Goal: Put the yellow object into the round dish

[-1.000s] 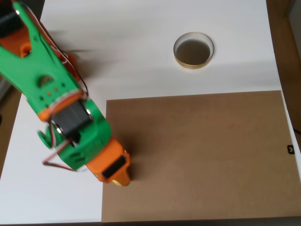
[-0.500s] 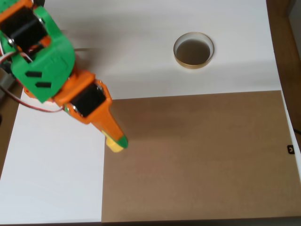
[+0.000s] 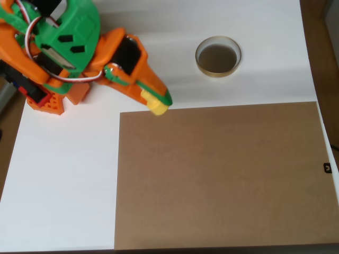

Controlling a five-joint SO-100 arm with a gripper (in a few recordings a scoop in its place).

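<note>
- In the overhead view, the green and orange arm (image 3: 69,47) filled the upper left of the frame, its body over the white desk (image 3: 63,180).
- A red and orange block (image 3: 45,100) sat at the arm's lower left, near the left edge of the desk.
- The claw (image 3: 158,102) reached out from the arm toward the lower right, its orange fingers tipped with green, ending left of the frame's centre and in its upper half.
- The claw was closed around the yellow peg (image 3: 156,106), which poked out at the fingertips; its rounded yellow end and part of its side showed.
- The peg hung just above the top edge of the brown board (image 3: 222,174), near that board's upper left corner. It was held clear of the surface.
- The brown board covered the lower right part of the desk, from left of centre to near the right edge.
- The round dish (image 3: 218,72) with its golden-tan rim stood on the white desk in the upper right part of the frame, well apart from the peg and above the board's top edge; its grey-brown inside held nothing.
</note>
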